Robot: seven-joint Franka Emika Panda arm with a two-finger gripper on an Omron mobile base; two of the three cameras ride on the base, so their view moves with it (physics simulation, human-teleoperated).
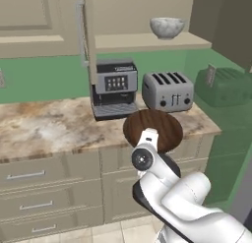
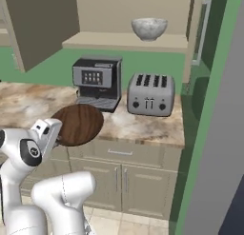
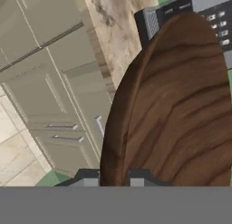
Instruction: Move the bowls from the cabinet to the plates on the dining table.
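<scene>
The brown wood-grained bowl hangs in the air in front of the counter, its rim pinched in the tool. The marbled grey bowl sits on the cabinet shelf, above the toaster and coffee machine.

White arm bent up from base, wrist angled forward, gripper clamped on rim of brown bowl, held in the air
</scene>
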